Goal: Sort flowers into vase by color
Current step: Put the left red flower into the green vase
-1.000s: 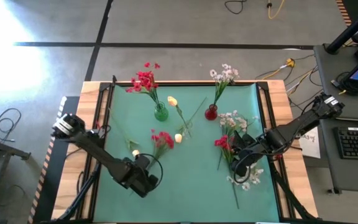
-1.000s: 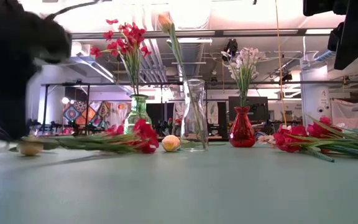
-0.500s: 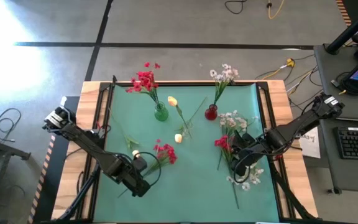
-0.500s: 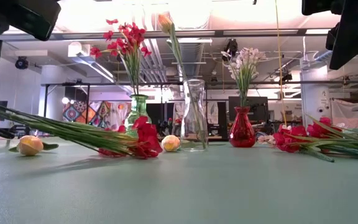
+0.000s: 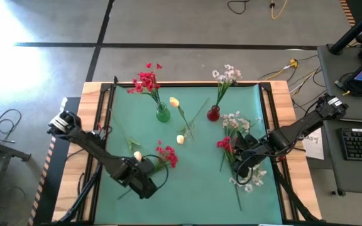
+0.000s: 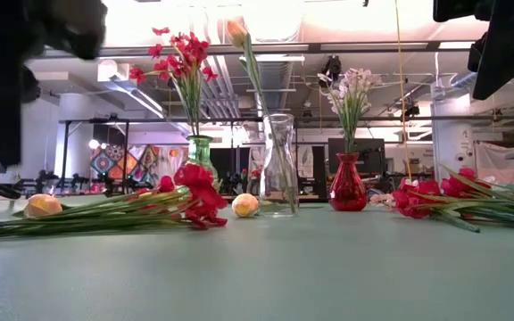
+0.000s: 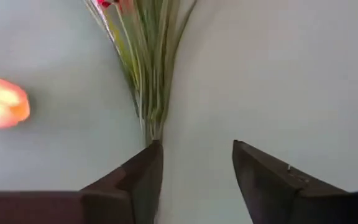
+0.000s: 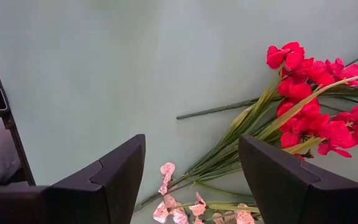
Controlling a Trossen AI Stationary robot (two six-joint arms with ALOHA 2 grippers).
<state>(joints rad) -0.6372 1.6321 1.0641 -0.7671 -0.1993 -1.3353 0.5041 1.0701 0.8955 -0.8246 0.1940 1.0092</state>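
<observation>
A red flower (image 5: 166, 155) lies on the green mat, its stem (image 7: 149, 93) running back to my left gripper (image 7: 195, 146), which stands open above the mat, partway along the stem. Two loose cream-yellow rosebuds (image 5: 137, 155) (image 5: 180, 139) lie nearby. The green vase (image 5: 162, 114) holds red flowers, the clear vase (image 6: 279, 165) holds a yellow rosebud, and the red vase (image 5: 213, 113) holds white ones. My right gripper (image 8: 191, 146) hangs open at the right (image 5: 239, 161), above a red flower (image 8: 309, 106) and white sprays (image 5: 250, 179) lying there. The red flower's stem runs on past one finger (image 7: 146, 163) of my left gripper, its cut end beyond. The stem lies flat on the mat, outside the gap, in line with the fingers.
More white sprays (image 5: 234, 119) lie near the red vase. The three vases stand in a row at the far side of the mat. The mat's wooden frame (image 5: 93, 94) borders it; a desk with a keyboard (image 5: 360, 141) stands to the right.
The red flower has slid toward the table's near edge. Its stem end, raised off the mat half a second ago with the blossom resting on the mat, now lies flat on the mat. My left gripper has risen a little behind it.
</observation>
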